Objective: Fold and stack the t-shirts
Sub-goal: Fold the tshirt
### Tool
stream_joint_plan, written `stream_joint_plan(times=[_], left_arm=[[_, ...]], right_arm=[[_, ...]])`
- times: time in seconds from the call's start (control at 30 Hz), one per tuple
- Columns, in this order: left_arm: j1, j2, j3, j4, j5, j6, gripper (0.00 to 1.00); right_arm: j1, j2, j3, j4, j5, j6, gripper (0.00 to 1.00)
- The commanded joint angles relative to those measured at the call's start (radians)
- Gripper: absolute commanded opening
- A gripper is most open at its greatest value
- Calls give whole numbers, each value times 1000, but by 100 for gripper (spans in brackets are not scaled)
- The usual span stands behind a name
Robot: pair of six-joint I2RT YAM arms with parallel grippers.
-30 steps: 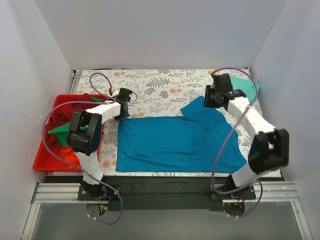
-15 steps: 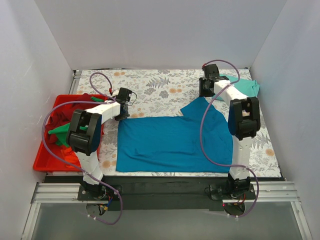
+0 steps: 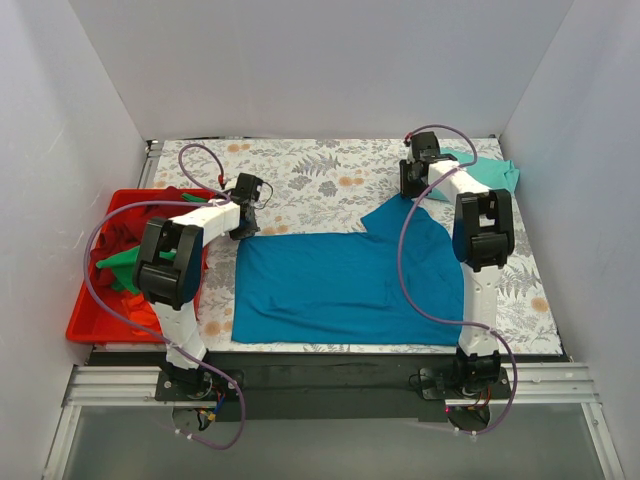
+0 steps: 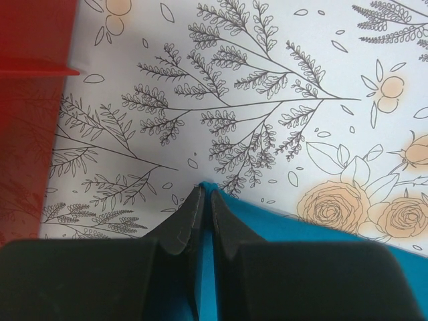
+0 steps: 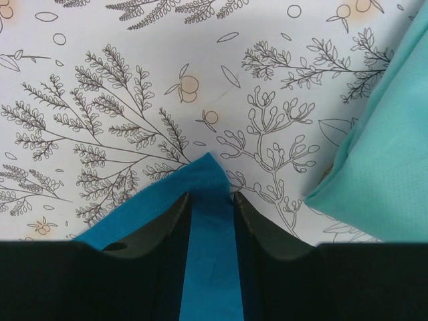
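A deep blue t-shirt (image 3: pixel 340 285) lies spread flat on the flowered table cover. My left gripper (image 3: pixel 243 232) is shut on its far left corner; in the left wrist view a sliver of blue cloth (image 4: pixel 301 224) is pinched between the closed fingertips of the left gripper (image 4: pixel 205 194). At the far right sleeve corner, my right gripper (image 3: pixel 408 195) stands low. In the right wrist view its fingers (image 5: pixel 210 198) are apart, straddling the blue corner (image 5: pixel 210 174), whose tip pokes out past them. A pale mint t-shirt (image 3: pixel 485 172) lies folded at the back right.
A red tray (image 3: pixel 85 325) at the left holds a dark red shirt (image 3: pixel 130 225) and a bright green one (image 3: pixel 125 262). The folded mint shirt (image 5: pixel 381 160) lies close to the right gripper's right side. White walls enclose the table on three sides.
The right arm has straightened out and its gripper has shifted slightly left and back, coming down over the blue sleeve corner. The left gripper has held still on its corner.
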Motion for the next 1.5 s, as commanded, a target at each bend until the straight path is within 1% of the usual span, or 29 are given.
stream_joint_plan(times=[0.0,0.33,0.37,0.57,0.73,0.87,1.0,1.03,1.07,1.13,1.17,1.2,1.33,1.47], left_arm=[[2,34,11,-15,48,-1,0],[2,38,15,-18,54,4,0],[2,40,15,-16,54,4,0],[2,44,20,-18,60,4,0],[2,44,20,-18,62,4,0],[2,49,25,-19,68,4,0],[2,49,23,-21,66,4,0],[4,49,25,-21,68,4,0],[2,49,23,-21,68,7,0],[2,51,25,-22,68,7,0],[2,51,25,-21,66,7,0],[2,49,26,-22,68,7,0],[2,47,29,-22,71,10,0],[2,52,48,-30,70,13,0]], right_arm=[[-14,12,59,22,-42,-14,38],[-27,67,84,22,-69,-22,38],[-28,72,84,22,-97,-22,38],[-28,61,46,28,-149,-17,38],[-27,30,-3,53,-152,-17,37],[-27,29,-10,57,-112,-19,36],[-27,32,-25,53,-101,-22,21],[-27,32,-31,53,-101,-20,20],[-27,30,-40,53,-104,-23,15],[-27,23,-48,53,-109,-23,10],[-27,21,-52,51,-112,-23,3],[-27,18,-54,53,-114,-25,1],[-27,-14,-37,50,-126,-25,1],[-43,-85,13,39,-123,-13,1]])
